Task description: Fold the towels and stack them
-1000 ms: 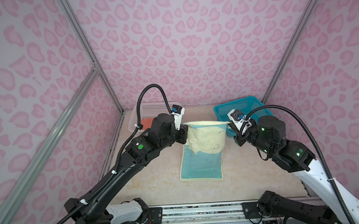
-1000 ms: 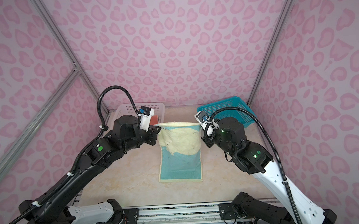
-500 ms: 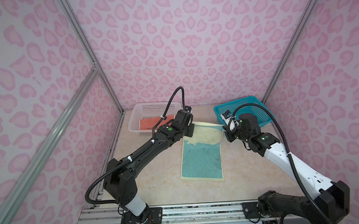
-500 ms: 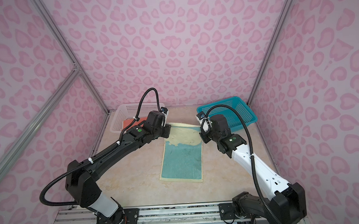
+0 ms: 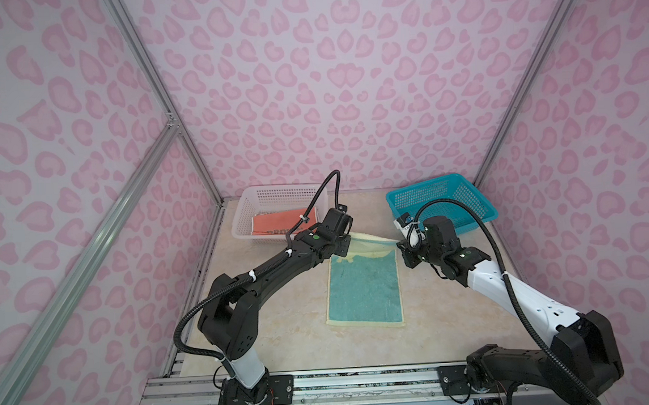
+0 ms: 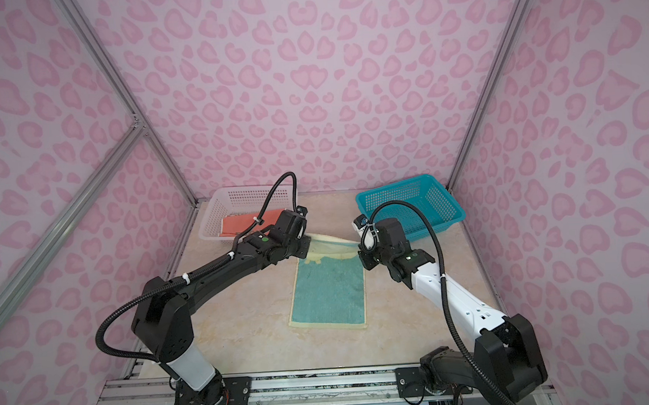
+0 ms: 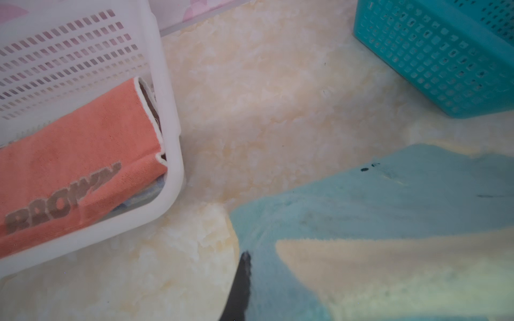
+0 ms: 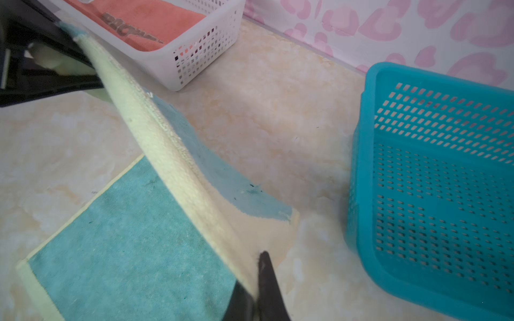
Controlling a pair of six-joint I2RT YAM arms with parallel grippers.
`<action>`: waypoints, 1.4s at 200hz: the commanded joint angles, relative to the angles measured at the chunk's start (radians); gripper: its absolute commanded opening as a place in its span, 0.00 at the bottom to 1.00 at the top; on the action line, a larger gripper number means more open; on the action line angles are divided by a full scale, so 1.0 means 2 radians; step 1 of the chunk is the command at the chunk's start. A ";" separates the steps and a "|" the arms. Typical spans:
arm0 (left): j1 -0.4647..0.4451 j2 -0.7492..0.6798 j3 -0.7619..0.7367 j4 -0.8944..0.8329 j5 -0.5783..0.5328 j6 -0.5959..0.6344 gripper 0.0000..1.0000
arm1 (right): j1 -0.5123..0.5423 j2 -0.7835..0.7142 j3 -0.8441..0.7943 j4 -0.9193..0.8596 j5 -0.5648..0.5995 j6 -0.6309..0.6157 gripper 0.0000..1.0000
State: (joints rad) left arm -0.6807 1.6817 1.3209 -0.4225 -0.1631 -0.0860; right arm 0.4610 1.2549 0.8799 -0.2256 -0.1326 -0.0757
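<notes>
1. The teal towel [image 5: 363, 288] is being shown at the middle of the tabletop [image 5: 283, 337], between the two arms. Its near part is being rested flat, teal face up, with a pale-yellow border around it.
2. The far edge of the teal towel is being held raised well above the tabletop. It is being stretched in a line from left to right, with the pale-yellow back being exposed along it.
3. The far-left corner of that edge is being gripped by the left end effector [image 5: 348, 243], its jaws shut on the cloth. Only one dark finger [image 7: 242, 278] is being seen in the left wrist view, against the towel.
4. The far-right corner is being gripped by the right end effector [image 8: 254, 280], the cloth being pinched between its two dark fingers.
5. The white basket [image 5: 277, 198] is being shown at the far left, just beyond the left end effector. A folded orange towel [image 5: 279, 225] with lettering is being carried inside it.
6. The teal basket [image 5: 443, 196] is being shown at the far right, just beyond the right end effector and apart from the teal towel.
</notes>
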 commanded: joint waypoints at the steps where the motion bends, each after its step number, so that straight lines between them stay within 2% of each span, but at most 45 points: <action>1: 0.005 -0.032 -0.028 -0.024 -0.026 -0.032 0.03 | 0.000 -0.020 -0.029 -0.040 0.019 0.031 0.00; 52: -0.006 -0.089 -0.100 -0.039 0.029 -0.064 0.03 | 0.037 -0.081 -0.107 -0.059 0.004 0.080 0.00; 66: -0.013 -0.100 -0.118 -0.040 0.043 -0.072 0.02 | 0.052 -0.094 -0.100 -0.081 0.006 0.084 0.00; 102: -0.034 -0.115 -0.158 -0.038 0.045 -0.093 0.02 | 0.068 -0.112 -0.123 -0.083 0.013 0.124 0.00; 162: -0.052 -0.110 -0.194 -0.030 0.049 -0.108 0.02 | 0.108 -0.135 -0.176 -0.069 0.021 0.204 0.00; 219: -0.077 -0.091 -0.226 -0.014 0.062 -0.124 0.03 | 0.139 -0.116 -0.225 -0.029 0.025 0.259 0.02; 258: -0.091 -0.081 -0.245 -0.013 0.061 -0.140 0.15 | 0.154 -0.097 -0.250 -0.005 0.024 0.282 0.09; 280: -0.098 -0.088 -0.258 -0.012 0.065 -0.150 0.34 | 0.168 -0.095 -0.254 -0.012 0.021 0.285 0.22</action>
State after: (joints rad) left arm -0.8661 1.5124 0.8268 -0.4282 -0.0036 -0.3462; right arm 0.7753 1.0611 0.3824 -0.2249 -0.1059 0.4622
